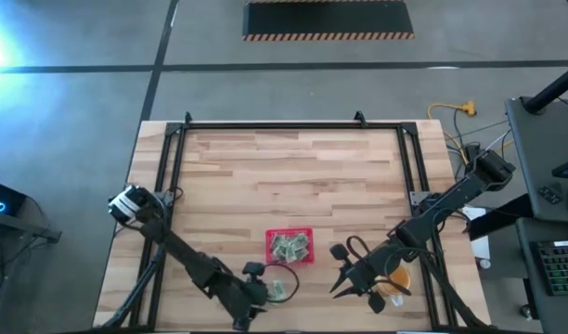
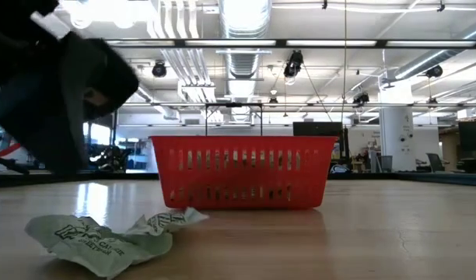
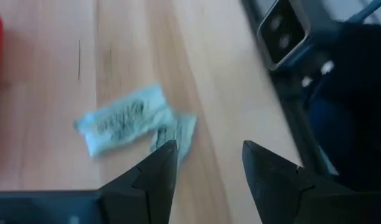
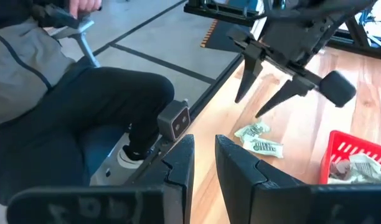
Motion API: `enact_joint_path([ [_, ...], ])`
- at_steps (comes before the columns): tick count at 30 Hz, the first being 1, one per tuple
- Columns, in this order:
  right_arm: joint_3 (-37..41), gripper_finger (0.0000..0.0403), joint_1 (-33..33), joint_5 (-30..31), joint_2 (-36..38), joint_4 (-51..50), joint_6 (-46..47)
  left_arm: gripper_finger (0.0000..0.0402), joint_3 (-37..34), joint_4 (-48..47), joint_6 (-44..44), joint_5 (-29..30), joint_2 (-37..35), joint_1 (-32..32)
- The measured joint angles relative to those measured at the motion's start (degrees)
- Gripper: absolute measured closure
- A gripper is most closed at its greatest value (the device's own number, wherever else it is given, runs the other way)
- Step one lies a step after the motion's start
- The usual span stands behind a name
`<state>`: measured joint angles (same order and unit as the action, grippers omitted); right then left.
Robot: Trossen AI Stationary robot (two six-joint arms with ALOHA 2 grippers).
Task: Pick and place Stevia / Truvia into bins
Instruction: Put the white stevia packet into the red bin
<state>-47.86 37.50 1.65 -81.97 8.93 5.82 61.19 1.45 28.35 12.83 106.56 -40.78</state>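
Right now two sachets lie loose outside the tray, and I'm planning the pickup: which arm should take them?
Left. The left gripper is open just above the loose sachets, beside the red tray. The right gripper is farther off, by the orange cup.

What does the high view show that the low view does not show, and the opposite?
Only the high view shows sachets lying inside the red tray, the right pincer and the orange cup. Only the low view shows the tray's slotted wall and the ceiling lights. Both show the loose sachets on the table.
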Motion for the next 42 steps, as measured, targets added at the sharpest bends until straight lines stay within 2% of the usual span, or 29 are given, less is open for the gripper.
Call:
enact_joint_path([
  [8, -1.3, 0.0346, 0.0, 0.0, -4.4, 3.8, -2.3, 0.0236, -0.1, -3.1, 0.7, 5.5, 0.3, -1.3],
  [18, -6.5, 0.0346, 0.0, -0.7, -10.6, 3.6, -6.1, 0.0236, -0.3, -3.0, -0.2, 6.1, 3.4, -1.2],
  [22, -9.6, 0.0346, 0.1, -4.6, -14.9, 3.3, -9.1, 0.0242, -0.2, -2.8, 0.0, 6.8, 4.2, -1.3],
  [26, -14.3, 0.0346, 0.1, -5.2, -18.5, 1.2, -11.0, 0.0281, -0.2, -2.9, -0.1, 6.7, 4.3, -1.3],
  [32, -23.3, 0.0346, 0.1, -5.1, -22.6, -10.4, -10.8, 0.0387, -0.2, -3.3, -0.3, 7.1, 4.2, -1.4],
  [36, -26.2, 0.0346, 0.3, -5.1, -26.6, -11.7, -11.6, 0.0394, -0.2, -3.9, -0.3, 7.0, 4.1, -2.0],
  [42, -31.1, 0.0346, 0.2, -4.5, -33.6, -11.9, -19.9, 0.04, 0.6, -10.1, 1.1, 7.0, 1.5, -4.6],
])
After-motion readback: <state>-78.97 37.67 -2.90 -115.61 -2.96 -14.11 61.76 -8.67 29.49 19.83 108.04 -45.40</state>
